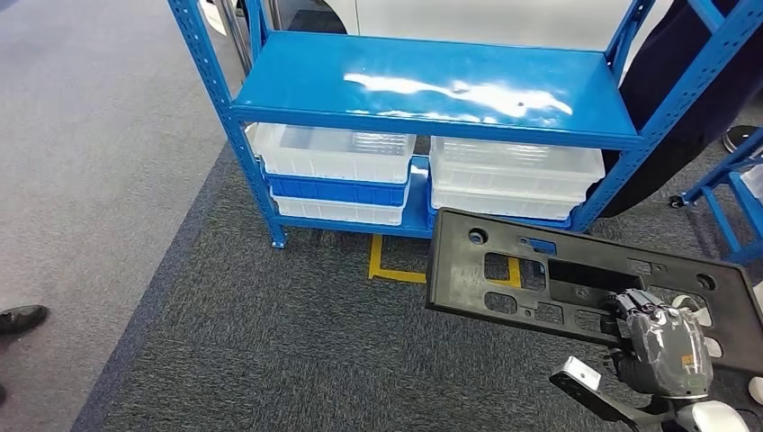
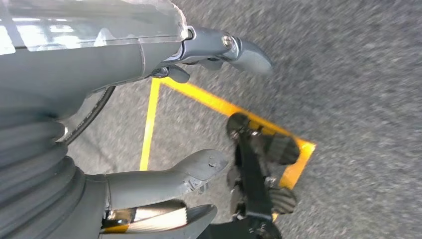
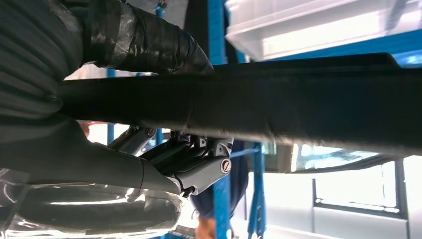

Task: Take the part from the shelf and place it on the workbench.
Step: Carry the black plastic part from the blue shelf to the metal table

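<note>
A flat black plastic part [image 1: 558, 279] with several cut-outs hangs in the air in front of the blue shelf [image 1: 423, 85]. My right hand [image 1: 661, 346] grips it at its near right edge, low right in the head view. In the right wrist view the part [image 3: 298, 99] runs edge-on as a dark bar, with the taped thumb [image 3: 144, 40] on one face and the fingers [image 3: 199, 164] under the other. My left hand [image 2: 189, 119] hangs over grey carpet, fingers apart, holding nothing.
The shelf's top board is bare. Its lower level holds clear and blue bins [image 1: 337, 166] and two more clear bins [image 1: 513, 175]. Yellow tape [image 1: 396, 265] marks the carpet before it. A dark-clothed person [image 1: 693, 81] stands at the right; a shoe [image 1: 22, 317] is at the left.
</note>
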